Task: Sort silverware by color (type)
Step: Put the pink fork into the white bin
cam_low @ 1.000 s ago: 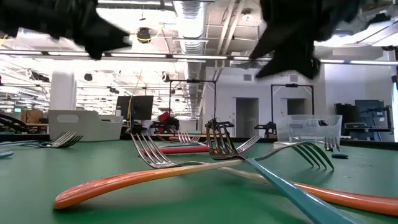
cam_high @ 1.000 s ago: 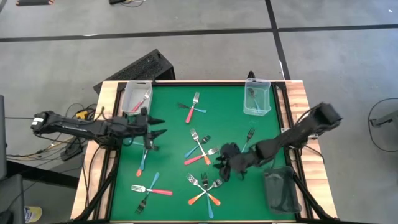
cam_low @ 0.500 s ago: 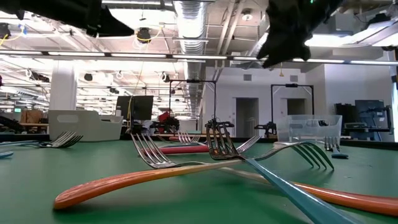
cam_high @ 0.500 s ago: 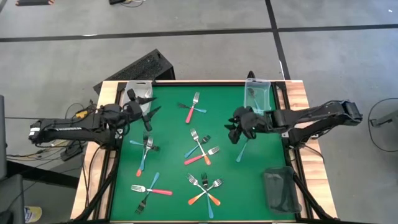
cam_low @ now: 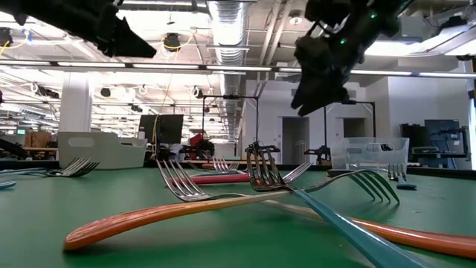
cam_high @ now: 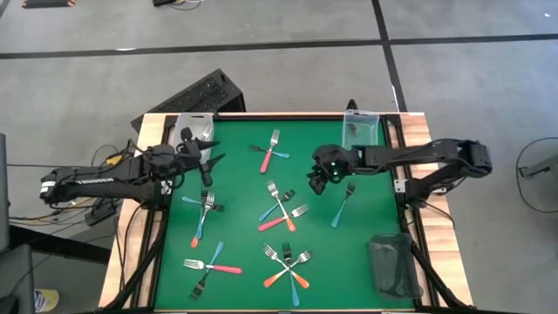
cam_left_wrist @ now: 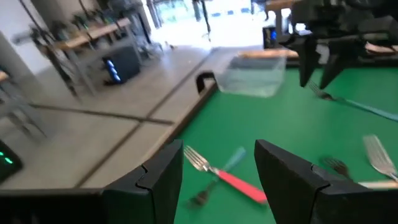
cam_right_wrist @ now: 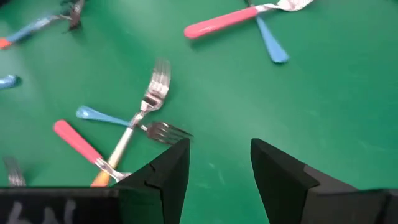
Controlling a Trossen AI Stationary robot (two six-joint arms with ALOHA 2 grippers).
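Note:
Small forks with pink, blue or orange handles lie flat across the green mat: a pink and blue crossed pair (cam_high: pixel 270 153), a middle cluster (cam_high: pixel 281 209), a lone blue fork (cam_high: pixel 342 203), a near cluster (cam_high: pixel 288 266) and pairs on the left (cam_high: pixel 202 214) (cam_high: pixel 209 266). My left gripper (cam_high: pixel 212 159) (cam_left_wrist: pixel 219 149) hovers open and holding nothing beside the far-left clear bin (cam_high: pixel 192 131). My right gripper (cam_high: pixel 316 177) (cam_right_wrist: pixel 219 148) hovers open, also holding nothing, above bare mat between the crossed pair and the blue fork. In the right wrist view the middle cluster (cam_right_wrist: pixel 124 137) lies to the left, by the left finger.
A clear bin (cam_high: pixel 360 138) at the far right corner holds a dark-handled piece. A dark bin (cam_high: pixel 392 266) stands at the near right edge. Wooden table borders (cam_high: pixel 153 174) flank the mat. In the low view both grippers (cam_low: pixel 123 33) (cam_low: pixel 323 67) hang high above the forks.
My right gripper has swung from over the near-right part of the mat toward the far edge, then toward the left, ending near the table's middle. My left gripper has moved toward the far edge, up next to the far-left bin. The forks have not moved.

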